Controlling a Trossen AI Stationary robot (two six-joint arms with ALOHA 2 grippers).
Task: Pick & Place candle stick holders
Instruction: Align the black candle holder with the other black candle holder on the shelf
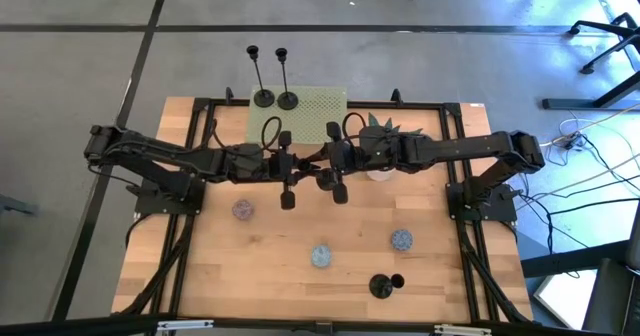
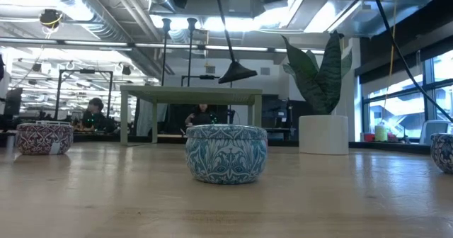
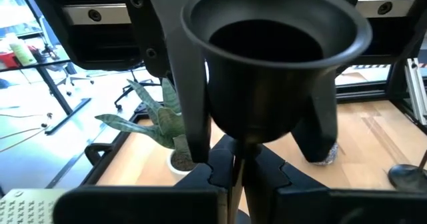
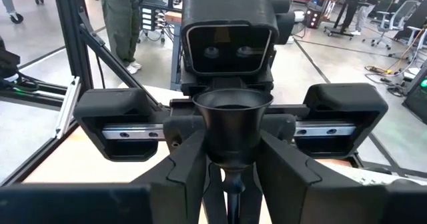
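We find one candle stick holder (image 3: 277, 57) held in the air above the middle of the table (image 1: 200, 266), between the two arms. It is black metal with a flared cup on a thin stem. From table height only its round base and tilted stem show; the cup is cut off by the top edge. From above, the arms hide most of it.

The left gripper (image 3: 233, 174) is clamped on the stem just under the cup. The right gripper (image 4: 230, 177) faces it, with a finger on either side of the cup. We cannot tell whether those fingers have closed on it.

Two more holders (image 1: 263, 98) stand upright side by side at the far left corner of a green perforated mat (image 1: 310, 116) by the far edge. A fourth holder (image 1: 385, 285) stands upright near the front edge, right of centre.

Three small round tins (image 1: 320, 255) with patterned walls sit well apart on the near half of the table. The middle one is blue and white. We cannot make out any contents, and the right one is cut off in the low view.

A white pot (image 2: 323, 134) holds a stiff-leaved green plant, right of the mat and partly under the right arm. The table top is pale wooden planking in a black frame.
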